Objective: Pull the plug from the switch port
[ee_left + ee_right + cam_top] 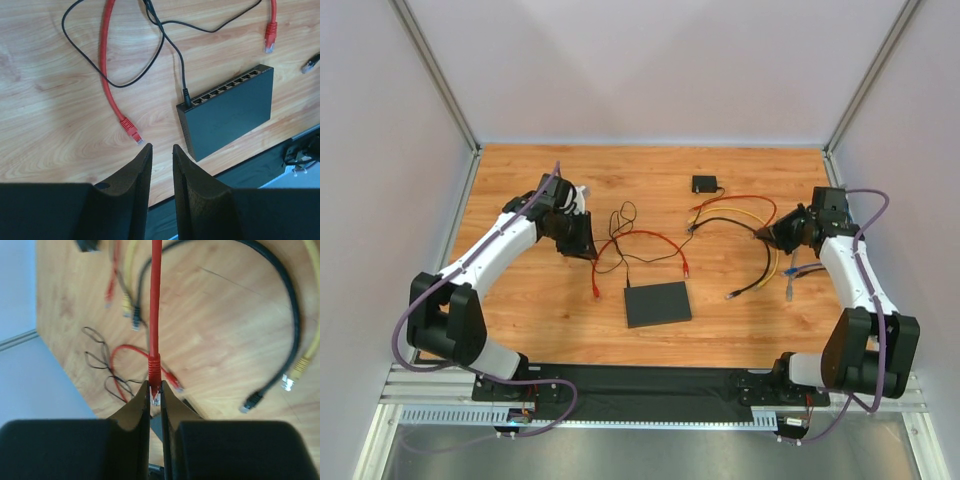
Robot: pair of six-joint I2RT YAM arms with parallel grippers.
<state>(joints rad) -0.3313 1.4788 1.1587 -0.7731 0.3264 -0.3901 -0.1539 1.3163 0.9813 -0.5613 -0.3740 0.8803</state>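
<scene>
- Wooden desk between white walls carries the switch near its front middle, with a thin black plug seated in its end port.
- Left jaws released and empty, a loose red connector just beyond their tips.
- Right jaws clenched on a red cable end.

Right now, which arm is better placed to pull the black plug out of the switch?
Left. The left pincer is empty, slightly open, and nearer the switch, where the black plug sits in an end port. The right pincer is shut on a red plug.
</scene>
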